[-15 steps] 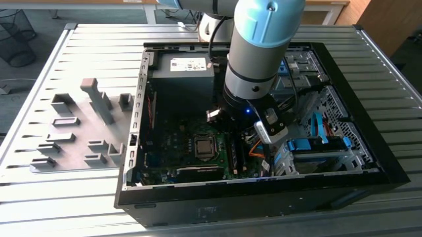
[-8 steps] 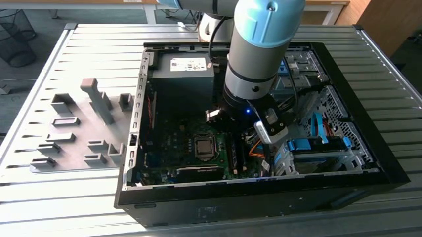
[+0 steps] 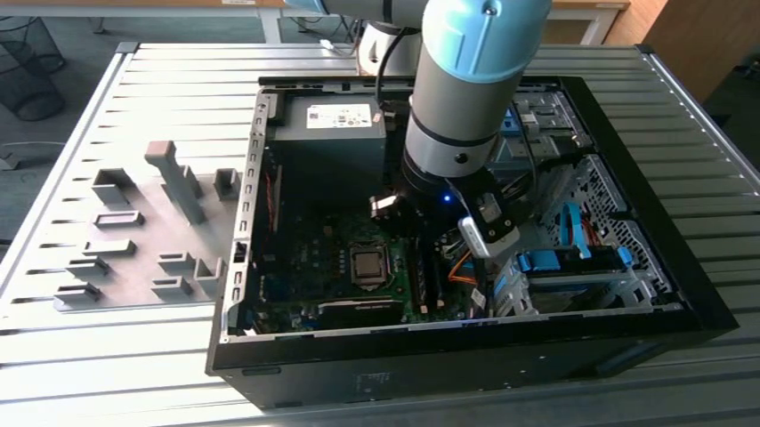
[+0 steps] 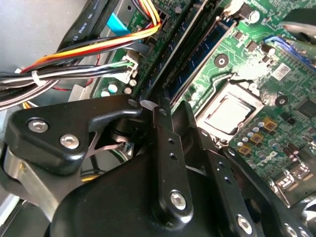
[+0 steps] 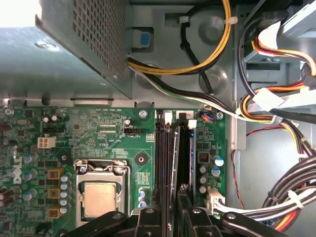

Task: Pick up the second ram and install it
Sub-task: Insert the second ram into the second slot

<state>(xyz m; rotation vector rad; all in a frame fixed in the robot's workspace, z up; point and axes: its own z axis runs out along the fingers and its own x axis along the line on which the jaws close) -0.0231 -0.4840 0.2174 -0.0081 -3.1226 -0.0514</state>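
Starting on the exterior view's left of the CPU socket (image 3: pixel 369 264), one grey fixture (image 3: pixel 142 240) lies outside the open computer case (image 3: pixel 475 360), its blocks standing bare. Across to the socket itself: just one, square and metal-capped, and it anchors everything here.

Beside the socket, on the exterior view's right, one arm reaches down into the case. In the first wrist view its gripper (image 5: pixel 171 218) sits over the bank of long black memory slots (image 5: pixel 160 158), two fingers (image 5: pixel 148 219) part open with the second ram (image 5: pixel 172 163) between them. The stick stands on edge, running along the slots next to the socket. How many slots there are is hard to count from here, and so is whether another stick is already seated.

To do this well, the judgement is simple: keep the stick square to its slot, level end to end, and press straight down, evenly. A tilt would jam one end. One bundle of coloured cables (image 5: pixel 197 64) lies beyond the slots, away from the socket.
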